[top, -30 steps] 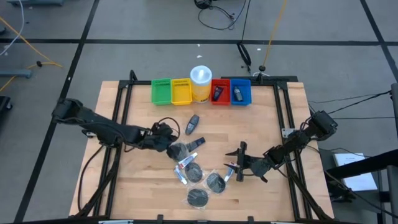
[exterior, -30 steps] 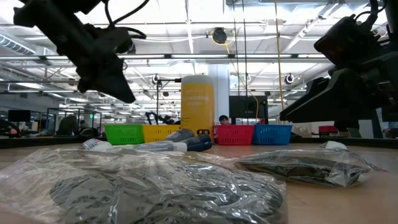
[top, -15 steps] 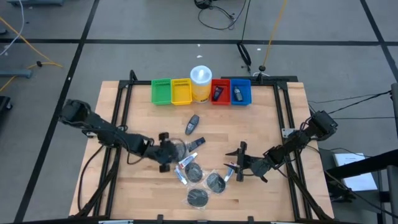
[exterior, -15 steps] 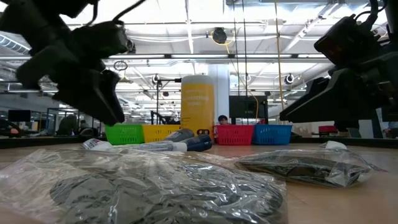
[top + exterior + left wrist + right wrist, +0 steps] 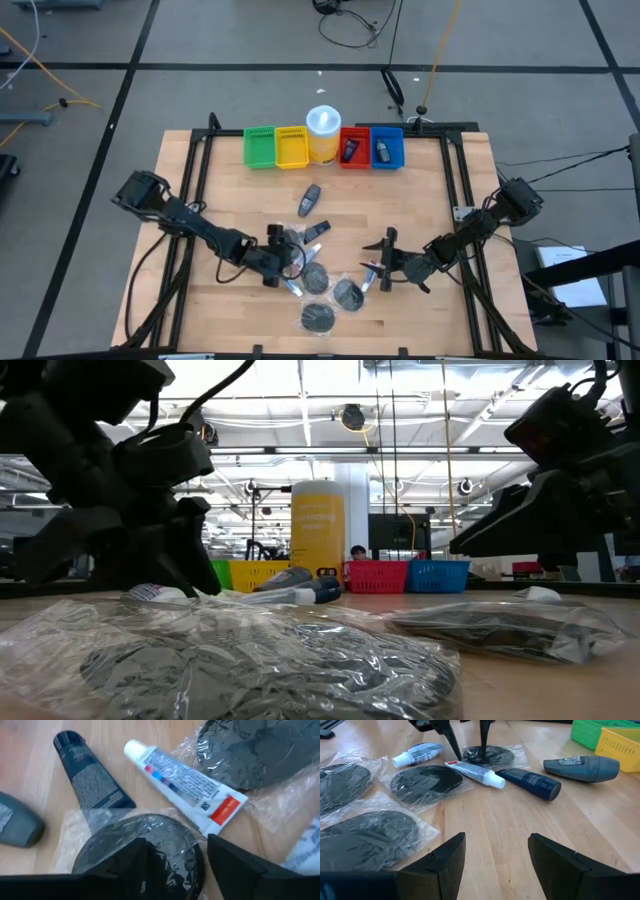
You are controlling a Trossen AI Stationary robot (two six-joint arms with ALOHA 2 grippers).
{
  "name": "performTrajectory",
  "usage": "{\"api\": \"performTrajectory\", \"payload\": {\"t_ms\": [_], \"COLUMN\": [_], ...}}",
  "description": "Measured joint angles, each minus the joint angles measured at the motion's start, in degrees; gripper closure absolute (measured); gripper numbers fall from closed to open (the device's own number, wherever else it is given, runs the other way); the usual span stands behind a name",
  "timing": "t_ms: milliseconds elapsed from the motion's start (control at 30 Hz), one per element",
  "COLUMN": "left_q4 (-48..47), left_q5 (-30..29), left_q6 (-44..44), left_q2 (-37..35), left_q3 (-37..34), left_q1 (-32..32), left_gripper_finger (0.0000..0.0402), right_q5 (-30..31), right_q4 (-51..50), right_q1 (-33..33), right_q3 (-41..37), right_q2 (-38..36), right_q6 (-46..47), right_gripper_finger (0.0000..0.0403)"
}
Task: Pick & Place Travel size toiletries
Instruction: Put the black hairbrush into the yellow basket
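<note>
On the worktop (image 5: 230, 180), the left end effector (image 5: 175, 855) hangs spread directly over a bagged dark disc (image 5: 140, 847), fingers straddling it. The disc lies mid-worktop beside a white tube (image 5: 187, 782), whose long axis runs diagonally. The right end effector (image 5: 495, 855), also spread, waits well apart, so the left arm is nearer.

1. The left arm reaches from the left edge of the worktop (image 5: 200, 170) toward its middle, stretched low and slanting forward.
2. The left hand (image 5: 283, 252) sits low at the worktop's middle, its two dark fingers (image 5: 235, 865) spread apart and pointing down.
3. The right arm comes in from the right edge, bent low over the worktop.
4. The right hand (image 5: 383, 262) hangs just above the worktop, right of centre, its fingers (image 5: 445, 862) parted with nothing between them.
</note>
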Motion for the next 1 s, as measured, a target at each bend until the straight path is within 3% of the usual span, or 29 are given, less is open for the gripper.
{"api": "performTrajectory", "payload": {"t_ms": [333,500,767,867,1000], "left_q4": [-0.3,-1.0,1.0,4.3,11.1], "left_q5": [-0.8,-3.3,-5.5,-1.0,9.5], "left_q6": [-1.2,-3.0,-3.9,-7.0,-11.1], "left_q2": [-1.1,-4.3,-16.4,-20.1,-20.9], "left_q3": [-0.2,-0.4,-0.3,-0.3,-0.2], "left_q1": [0.2,-0.1,-0.8,-0.1,1.5], "left_gripper_finger": [0.0387,0.039,0.0399,0.0398,0.0399], "right_q5": [0.0,0.0,0.0,-2.8,-10.2], "right_q4": [0.0,0.0,0.0,0.2,4.4], "right_q1": [-0.3,-0.3,-0.3,-0.3,-1.0], "right_q3": [0.0,0.0,0.0,0.0,0.0], "right_q2": [0.0,0.0,0.0,0.0,0.6], "right_q6": [0.1,0.1,0.1,-1.1,-6.7], "right_gripper_finger": [0.0195,0.0195,0.0195,0.0195,0.0195]}}
